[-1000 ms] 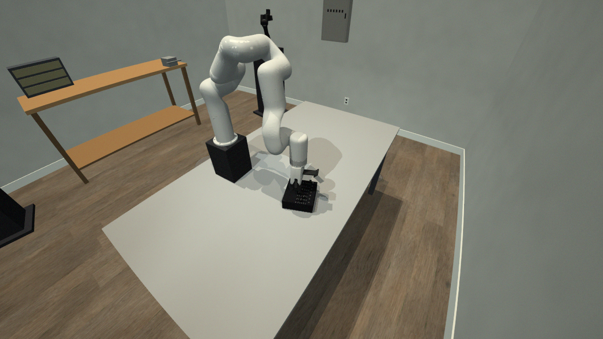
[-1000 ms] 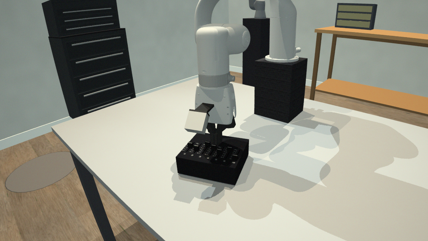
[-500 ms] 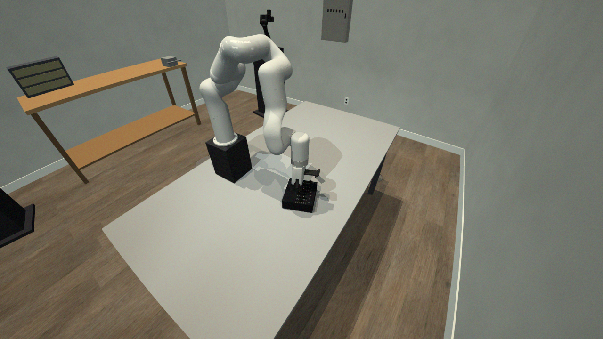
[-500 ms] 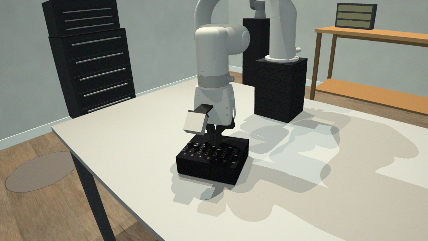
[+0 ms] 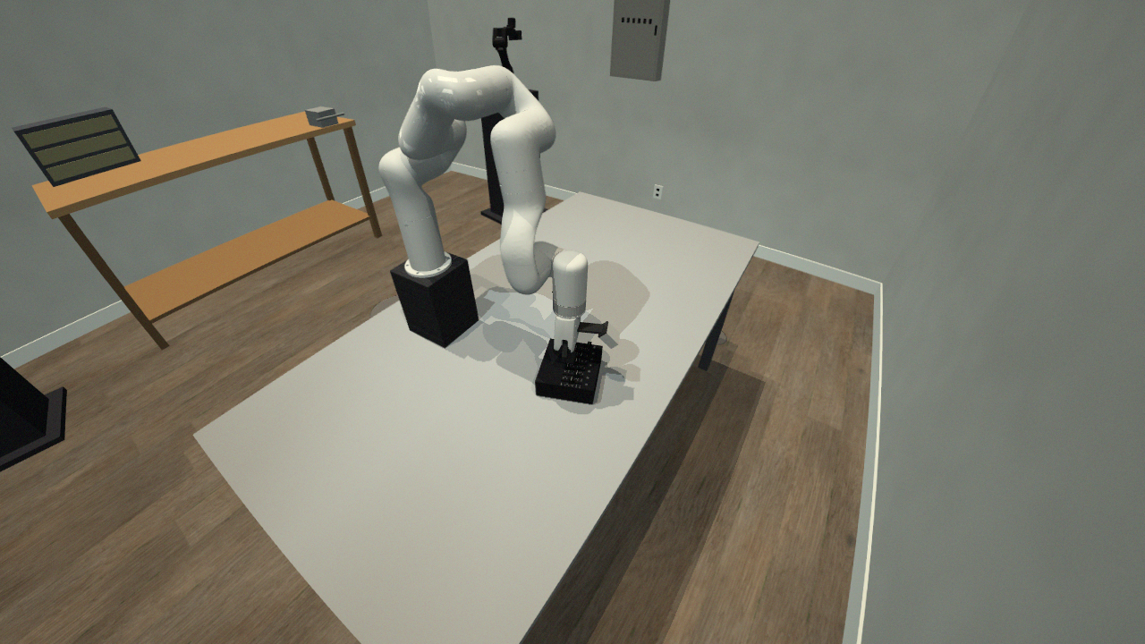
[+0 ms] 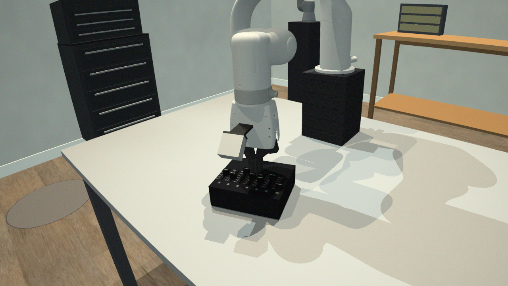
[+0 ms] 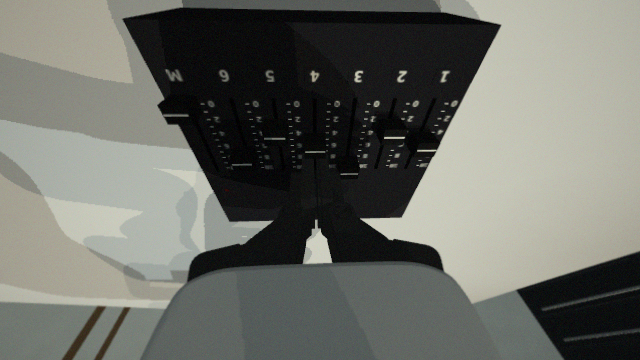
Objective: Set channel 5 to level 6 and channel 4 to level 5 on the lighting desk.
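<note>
From above, the white arm (image 5: 512, 199) bends down over the black lighting desk (image 5: 570, 376) on the grey table (image 5: 384, 448); from the side, its clenched, empty gripper (image 6: 256, 160) stands among the faders; the wrist view shows channel 4's cap (image 7: 315, 150) by the fingertips.

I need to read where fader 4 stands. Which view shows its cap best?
The wrist view: fader 4's cap lies beside its printed scale, just ahead of the shut gripper. In the exterior view the caps are tiny and the gripper covers part of them; in the top view the desk is a speck.
</note>
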Action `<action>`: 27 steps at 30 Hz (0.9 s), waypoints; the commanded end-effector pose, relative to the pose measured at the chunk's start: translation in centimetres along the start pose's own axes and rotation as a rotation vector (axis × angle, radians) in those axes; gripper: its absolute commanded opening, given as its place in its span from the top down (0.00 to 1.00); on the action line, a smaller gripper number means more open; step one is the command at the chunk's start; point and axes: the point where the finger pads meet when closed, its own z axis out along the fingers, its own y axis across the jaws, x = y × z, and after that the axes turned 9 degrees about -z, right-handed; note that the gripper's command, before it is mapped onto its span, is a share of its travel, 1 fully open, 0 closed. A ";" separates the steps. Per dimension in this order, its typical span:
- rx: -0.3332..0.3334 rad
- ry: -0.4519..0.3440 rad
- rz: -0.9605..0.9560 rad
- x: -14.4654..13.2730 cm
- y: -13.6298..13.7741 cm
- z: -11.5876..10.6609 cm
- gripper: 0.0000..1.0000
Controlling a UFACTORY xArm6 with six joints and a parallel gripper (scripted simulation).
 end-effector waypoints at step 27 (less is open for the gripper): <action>-0.002 0.003 0.000 -0.4 0.0 -0.1 1.00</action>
